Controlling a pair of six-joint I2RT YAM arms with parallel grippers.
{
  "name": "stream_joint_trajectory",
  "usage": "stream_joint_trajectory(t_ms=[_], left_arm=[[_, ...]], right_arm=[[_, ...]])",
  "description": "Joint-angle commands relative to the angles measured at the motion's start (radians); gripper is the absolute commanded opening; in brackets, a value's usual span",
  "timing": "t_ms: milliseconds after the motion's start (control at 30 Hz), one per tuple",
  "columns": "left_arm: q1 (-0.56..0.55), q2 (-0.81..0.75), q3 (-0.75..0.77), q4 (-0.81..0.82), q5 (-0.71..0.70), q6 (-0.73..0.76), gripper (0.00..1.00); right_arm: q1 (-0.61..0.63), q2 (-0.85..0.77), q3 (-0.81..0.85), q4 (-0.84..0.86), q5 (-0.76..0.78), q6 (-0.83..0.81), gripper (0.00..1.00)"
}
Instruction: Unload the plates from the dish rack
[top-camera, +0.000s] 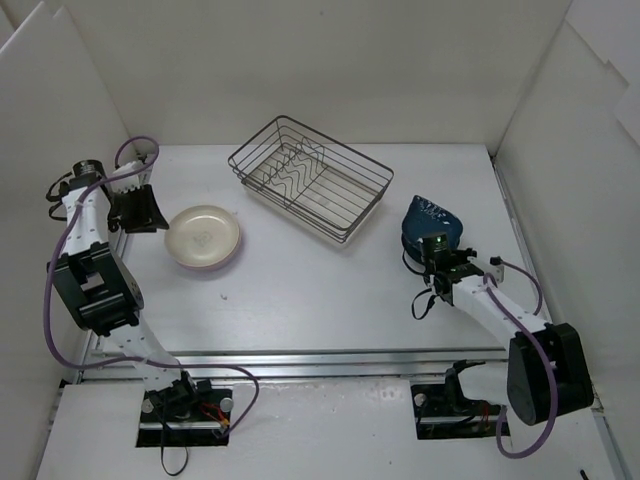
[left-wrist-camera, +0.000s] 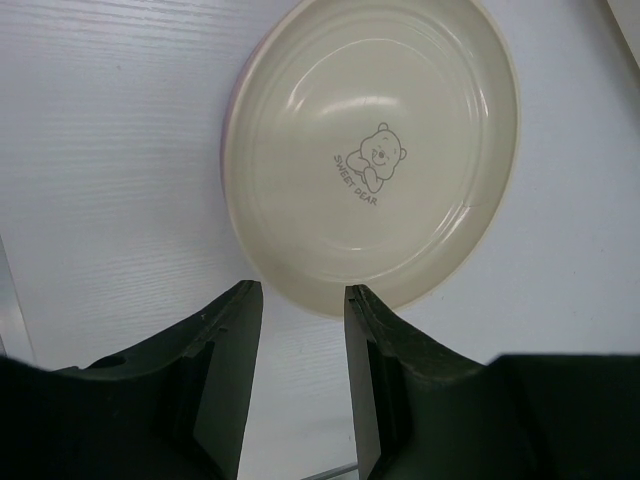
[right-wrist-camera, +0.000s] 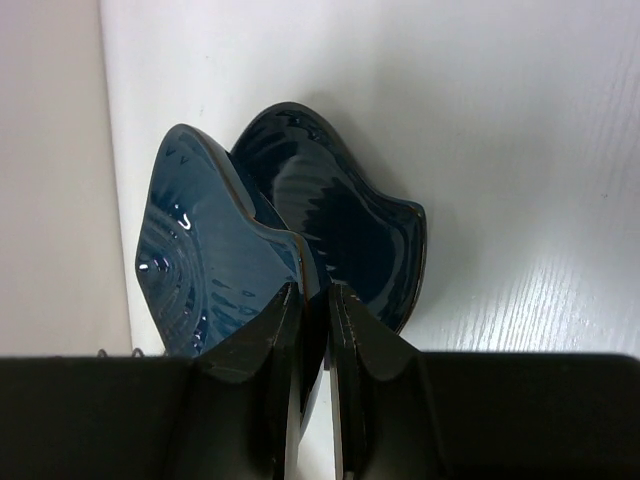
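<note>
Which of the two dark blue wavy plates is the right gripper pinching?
The tilted dark blue plate at left in the right wrist view: the right gripper is shut on its rim. The other blue plate lies on the table.

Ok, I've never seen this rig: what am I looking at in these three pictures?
Two robot arms stand at the near edge of a white table. The wide picture looks down from above and behind them; the other two come from cameras on each wrist. On the table: an empty dark wire dish rack and a round cream plate. The left gripper is open beside it, holding nothing. The right gripper is shut on the rim of a tilted dark blue wavy-rimmed plate, beside a second blue plate lying flat.
</note>
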Motion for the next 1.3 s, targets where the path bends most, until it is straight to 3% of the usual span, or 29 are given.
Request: stream_joint_trajectory(t_ms=[0,733,867,1000,1267], left_arm=[[0.014,-0.076,0.007,0.005,0.021,0.016,0.38],[0.033,-0.070,0.041,-0.013,0.017,0.004,0.38],[0.033,-0.067,0.041,-0.013,0.021,0.001,0.38],[0.033,-0.062,0.048,-0.015,0.023,0.001,0.38],[0.033,-0.056,0.045,-0.015,0.026,0.004,0.38]], right_arm=[[-0.011,0.019,0.025,0.191,0.062,0.109,0.00],[-0.037,0.126,-0.010,0.136,0.032,0.185,0.00],[-0.041,0.119,0.012,0.082,0.023,0.134,0.26],[-0.041,0.122,0.078,-0.079,-0.006,0.118,0.45],[-0.043,0.082,0.103,-0.172,-0.020,0.051,0.62]])
